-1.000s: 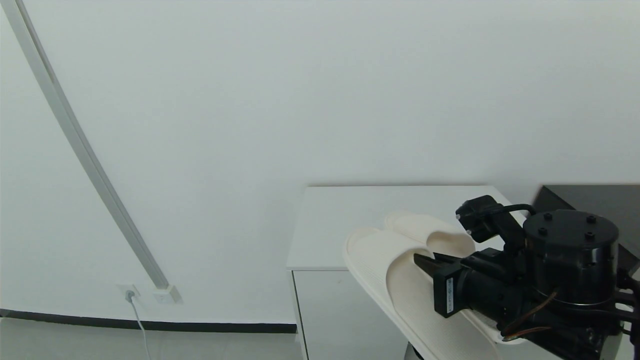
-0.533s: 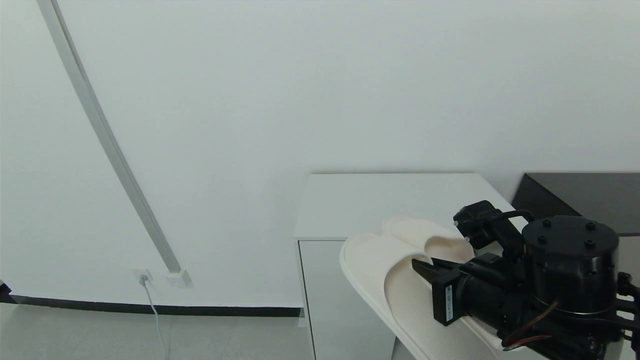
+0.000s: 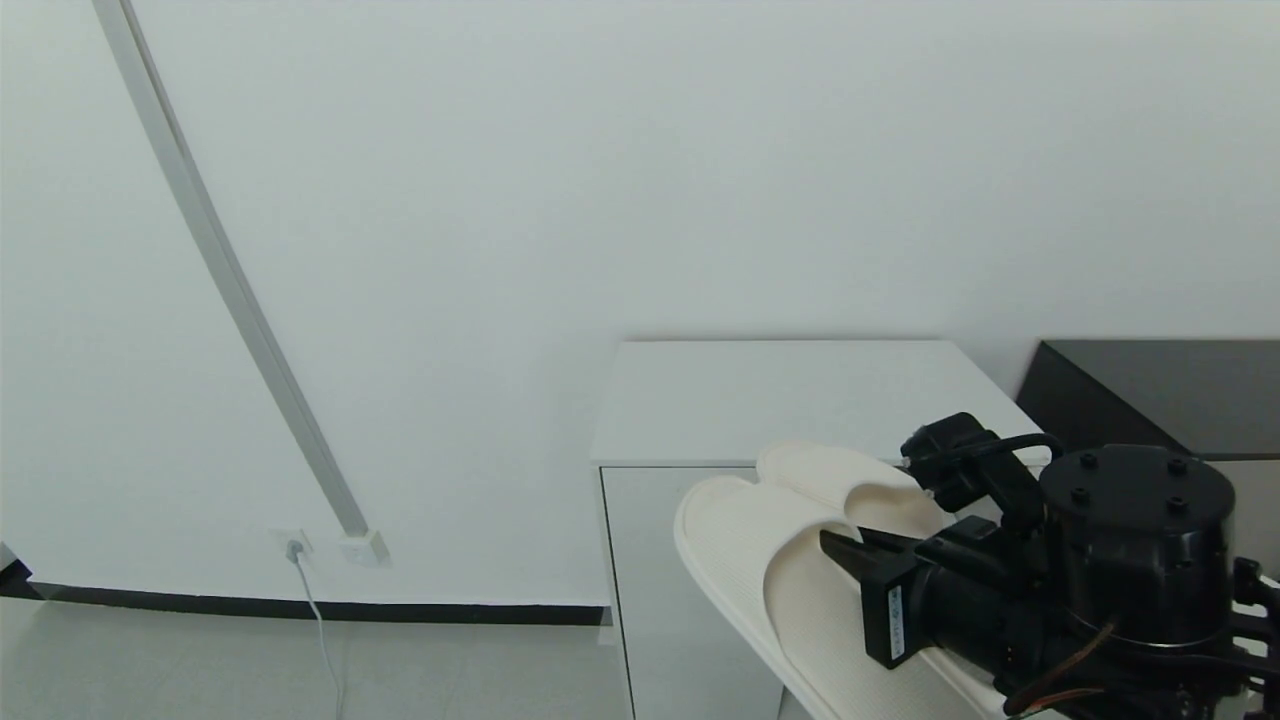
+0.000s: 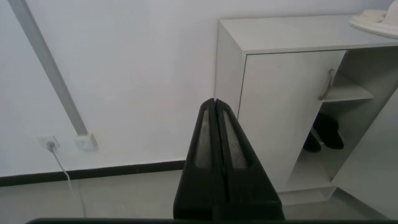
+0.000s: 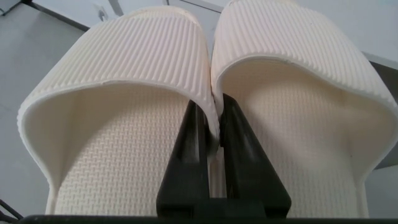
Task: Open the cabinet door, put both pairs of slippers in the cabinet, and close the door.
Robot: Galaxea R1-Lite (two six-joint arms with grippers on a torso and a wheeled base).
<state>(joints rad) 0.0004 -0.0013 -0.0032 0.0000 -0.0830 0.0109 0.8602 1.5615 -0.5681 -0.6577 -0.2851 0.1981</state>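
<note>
Two slippers [image 5: 124,87]: cream pair, side by side, inner edges pinched by the right claw [image 5: 211,118], toes pointing away from it.
Right claw: nearly closed on the pair.
Left claw [image 4: 215,124]: fingers pressed together, empty.
Cabinet [image 4: 280,37]: beyond the left claw, open beside its handled door [image 4: 286,124]; dark shoes [image 4: 323,134] inside.

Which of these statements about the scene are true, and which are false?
1. The right gripper holds a pair of slippers. True.
2. The left gripper is open. False: it is shut and holds nothing.
3. The cabinet stands open, with dark shoes inside. True.
4. The slippers lie on the floor. False: they are held up in front of the cabinet.
5. A cable runs down from a wall socket. True.
</note>
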